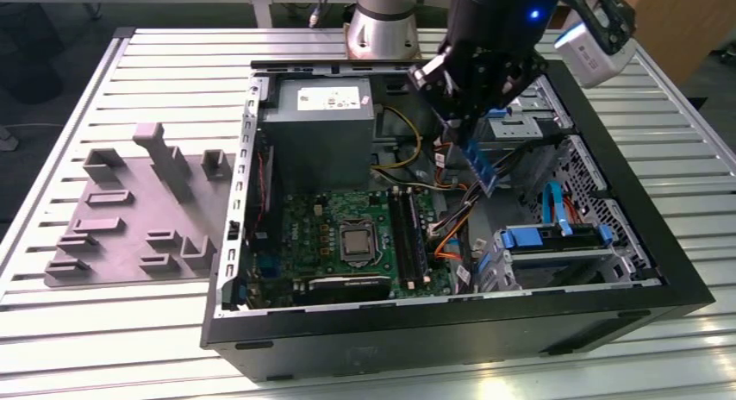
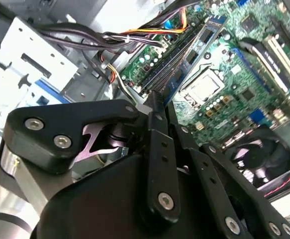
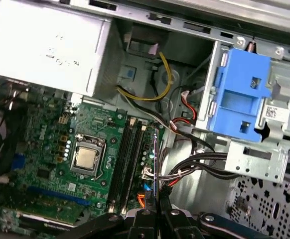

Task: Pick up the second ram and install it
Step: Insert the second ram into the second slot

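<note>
Pincer (image 1: 474, 150) fingers are pressed together on one end of the second ram (image 1: 484, 170), which hangs from them above the open computer case (image 1: 460, 331), tilted, over the gap between the motherboard (image 1: 333, 223) and the drive cage (image 1: 552, 253). In the second wrist view the strip (image 2: 192, 57) runs away from the black fingers (image 2: 157, 124) toward the board, its dark chips showing along one face; in the first wrist view it appears nearly edge-on as a thin line (image 3: 155, 164) rising from the pincer (image 3: 157, 219), close to the long black memory slots (image 3: 127, 164) but not yet seated in one.

Judged from its look, the ram is light and stiff — a thin flat board that will not sag, but that could crack or flex if twisted or pushed down askew. Its faces are smooth and the chips stand slightly proud, so a hold across the flat sides near one short end, as now, seems sound; the contact edge is best left untouched. A long lever arm from a one-end grip means small tilts at the fingers grow large at the far tip.

Further out lie the grey power supply (image 1: 316, 128), bundles of coloured cables (image 1: 443, 236), and blue drive brackets (image 1: 540, 239). Outside the case a grey fixture plate (image 1: 138, 210) rests on the slatted desk (image 1: 69, 331).
</note>
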Robot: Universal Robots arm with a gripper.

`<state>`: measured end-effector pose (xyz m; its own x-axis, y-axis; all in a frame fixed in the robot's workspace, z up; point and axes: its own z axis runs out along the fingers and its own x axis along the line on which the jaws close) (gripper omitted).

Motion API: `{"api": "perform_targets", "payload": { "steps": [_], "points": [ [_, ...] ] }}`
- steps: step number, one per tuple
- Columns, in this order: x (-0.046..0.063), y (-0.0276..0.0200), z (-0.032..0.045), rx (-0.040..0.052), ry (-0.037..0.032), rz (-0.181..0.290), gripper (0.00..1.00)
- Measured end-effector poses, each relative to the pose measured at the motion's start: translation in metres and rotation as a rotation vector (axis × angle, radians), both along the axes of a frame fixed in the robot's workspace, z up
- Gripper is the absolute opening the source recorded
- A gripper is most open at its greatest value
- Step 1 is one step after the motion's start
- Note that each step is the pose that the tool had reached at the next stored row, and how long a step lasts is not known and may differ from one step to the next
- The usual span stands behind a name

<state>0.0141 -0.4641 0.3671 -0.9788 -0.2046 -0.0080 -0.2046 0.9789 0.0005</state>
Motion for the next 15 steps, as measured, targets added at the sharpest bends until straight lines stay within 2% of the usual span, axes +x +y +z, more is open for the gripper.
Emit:
{"api": "perform_targets", "payload": {
  "steps": [11,15],
  "points": [
    [0.0,0.0,-0.0012,0.0001,0.0,-0.2,0.14],
    [0.0,0.0,-0.0013,0.0001,0.0,-0.221,0.14]
  ]
}}
